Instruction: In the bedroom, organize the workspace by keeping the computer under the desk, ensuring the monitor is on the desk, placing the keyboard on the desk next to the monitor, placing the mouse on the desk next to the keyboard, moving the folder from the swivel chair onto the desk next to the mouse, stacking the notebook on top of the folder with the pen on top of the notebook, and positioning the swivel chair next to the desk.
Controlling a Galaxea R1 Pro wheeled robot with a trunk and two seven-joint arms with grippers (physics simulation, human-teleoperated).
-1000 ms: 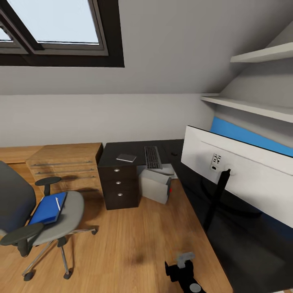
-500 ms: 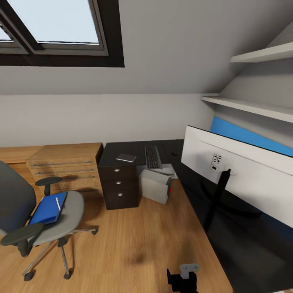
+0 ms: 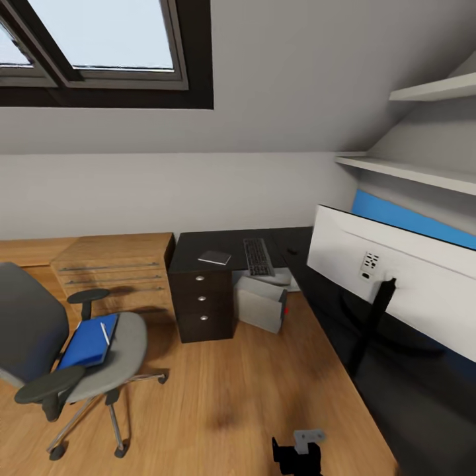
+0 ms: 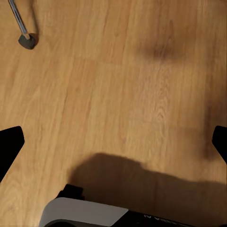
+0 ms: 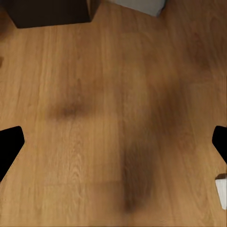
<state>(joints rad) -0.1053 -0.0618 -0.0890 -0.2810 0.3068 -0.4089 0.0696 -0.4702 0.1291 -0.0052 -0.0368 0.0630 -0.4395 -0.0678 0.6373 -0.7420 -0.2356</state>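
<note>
At nine o'clock, the bright blue flat folder and thin white pen still lie on the grey upholstered swivel chair, while the slim dark keyboard and small dark notebook sit on the black L-shaped desk at twelve, both grippers spread wide, empty.

Black arm – grey bracket

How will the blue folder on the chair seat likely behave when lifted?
The folder looks thin and flat, so probably light and somewhat bendy. The pen lying on it would likely roll off if it tilts. The swivel chair stands on casters and may shift when nudged.
</note>
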